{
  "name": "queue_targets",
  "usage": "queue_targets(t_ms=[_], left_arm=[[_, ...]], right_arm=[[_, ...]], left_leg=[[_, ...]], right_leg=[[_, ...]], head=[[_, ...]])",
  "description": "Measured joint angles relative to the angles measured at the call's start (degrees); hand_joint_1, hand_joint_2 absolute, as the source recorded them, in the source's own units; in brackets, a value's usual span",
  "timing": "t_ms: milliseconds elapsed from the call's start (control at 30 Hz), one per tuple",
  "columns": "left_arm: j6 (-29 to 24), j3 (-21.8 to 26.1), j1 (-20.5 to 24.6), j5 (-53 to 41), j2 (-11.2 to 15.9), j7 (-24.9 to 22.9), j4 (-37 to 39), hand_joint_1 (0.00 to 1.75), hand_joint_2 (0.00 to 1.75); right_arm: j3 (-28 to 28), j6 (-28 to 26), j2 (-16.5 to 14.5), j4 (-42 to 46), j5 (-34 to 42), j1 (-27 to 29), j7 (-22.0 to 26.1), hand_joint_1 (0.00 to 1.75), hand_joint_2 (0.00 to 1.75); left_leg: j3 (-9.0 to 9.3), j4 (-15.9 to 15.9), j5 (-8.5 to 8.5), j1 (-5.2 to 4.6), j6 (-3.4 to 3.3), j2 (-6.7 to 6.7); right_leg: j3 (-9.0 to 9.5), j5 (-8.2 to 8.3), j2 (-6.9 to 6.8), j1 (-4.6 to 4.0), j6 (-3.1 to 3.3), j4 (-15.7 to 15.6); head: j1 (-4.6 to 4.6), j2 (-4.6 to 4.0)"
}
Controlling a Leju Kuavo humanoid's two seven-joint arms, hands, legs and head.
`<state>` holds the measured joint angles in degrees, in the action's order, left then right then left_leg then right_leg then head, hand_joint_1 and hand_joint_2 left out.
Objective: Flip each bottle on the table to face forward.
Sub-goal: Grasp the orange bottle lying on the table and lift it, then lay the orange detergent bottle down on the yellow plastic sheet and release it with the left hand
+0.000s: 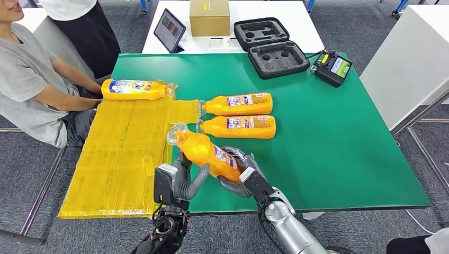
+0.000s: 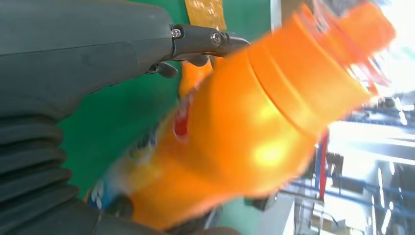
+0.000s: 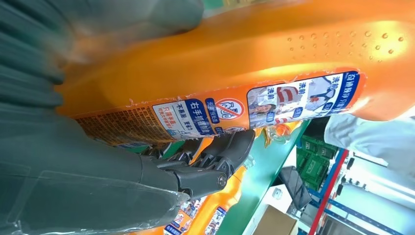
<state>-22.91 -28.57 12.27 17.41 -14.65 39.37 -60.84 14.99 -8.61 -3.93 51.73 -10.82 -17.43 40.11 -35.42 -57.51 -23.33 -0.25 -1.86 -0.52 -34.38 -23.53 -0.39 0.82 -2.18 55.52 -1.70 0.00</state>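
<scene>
An orange bottle (image 1: 206, 153) is lifted off the green table (image 1: 328, 148) near its front edge, tilted with its clear-capped neck up and to the left. My right hand (image 1: 241, 177) grips its lower body; in the right wrist view the fingers (image 3: 215, 156) wrap under the labelled side of this bottle (image 3: 274, 54). My left hand (image 1: 180, 177) holds it from the other side, thumb under it. In the left wrist view the bottle (image 2: 254, 127) lies against that hand (image 2: 73, 58). Two more orange bottles (image 1: 241, 104) (image 1: 239, 127) lie side by side mid-table, labels up. A third (image 1: 135, 89) lies at the far left.
A yellow mat (image 1: 122, 153) covers the table's left part. A person (image 1: 32, 79) sits at the left, an arm close to the far-left bottle. At the table's back edge and beyond are a tablet (image 1: 169, 30), a cardboard box (image 1: 209, 17), an open foam case (image 1: 270, 47) and a controller (image 1: 332, 67).
</scene>
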Motion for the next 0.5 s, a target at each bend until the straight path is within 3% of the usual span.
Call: queue_targets(t_ms=[167,300,500], left_arm=[[0.9,-1.3,-0.01,-0.46,0.37,-0.57,-0.6,0.0,0.0],[1.01,-2.23,0.13,-1.37,0.65,-0.79,-0.6,0.0,1.75],[0.74,-3.11,1.03,-2.31,0.79,-1.26,-0.04,0.0,1.75]], right_arm=[[0.19,0.21,-0.03,-0.52,0.1,0.0,0.0,1.75,1.75],[0.57,0.69,-0.15,-1.05,-0.25,-0.04,0.0,1.75,1.75],[1.6,1.01,-0.62,-1.97,-0.6,-0.42,0.0,1.75,1.75]], left_leg=[[0.0,0.0,0.0,0.0,0.0,0.01],[-0.01,0.0,0.0,0.0,0.0,0.01],[-0.01,0.0,0.0,0.0,0.0,0.01]], right_leg=[[0.0,0.0,0.0,0.0,0.0,0.0],[0.0,0.0,0.0,0.0,0.0,0.0],[0.0,0.0,-0.01,0.0,0.0,0.0]], head=[[0.0,0.0],[0.0,0.0],[0.01,0.0]])
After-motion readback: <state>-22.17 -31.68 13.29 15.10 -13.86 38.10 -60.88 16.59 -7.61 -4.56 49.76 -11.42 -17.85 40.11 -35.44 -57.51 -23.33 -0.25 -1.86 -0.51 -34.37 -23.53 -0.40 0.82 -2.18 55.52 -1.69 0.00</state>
